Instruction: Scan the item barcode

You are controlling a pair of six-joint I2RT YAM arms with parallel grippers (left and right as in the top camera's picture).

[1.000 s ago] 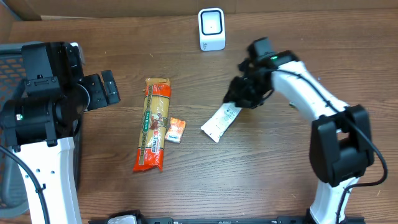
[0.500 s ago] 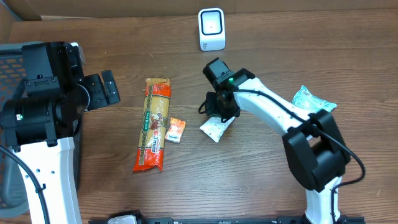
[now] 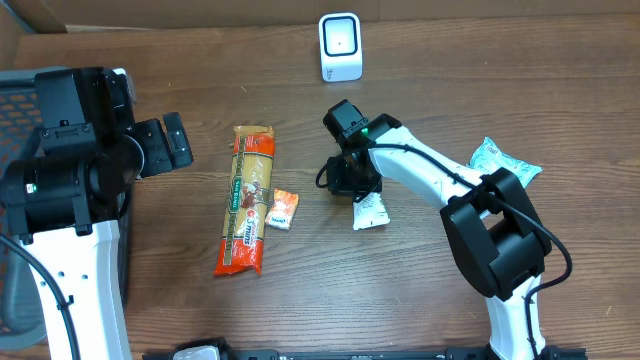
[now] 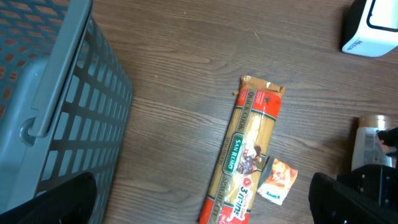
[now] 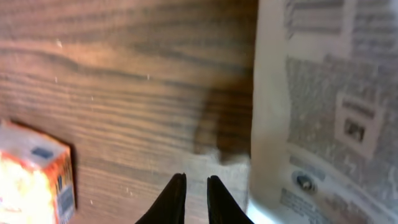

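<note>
Right gripper (image 5: 193, 198) pinching nearly closed just beside the white packet (image 3: 371, 213), nothing visibly between its tips.
Packet is lying flat on the bench (image 3: 450, 300), print up, long axis running near-to-far, far end tucked under the gripper. Risk: tips may be skidding off its thin edge, dragging it instead of lifting it toward the scanner (image 3: 340, 47).

The white pouch (image 5: 323, 112) runs off the right wrist view, its blurred print probably unreadable.
</note>
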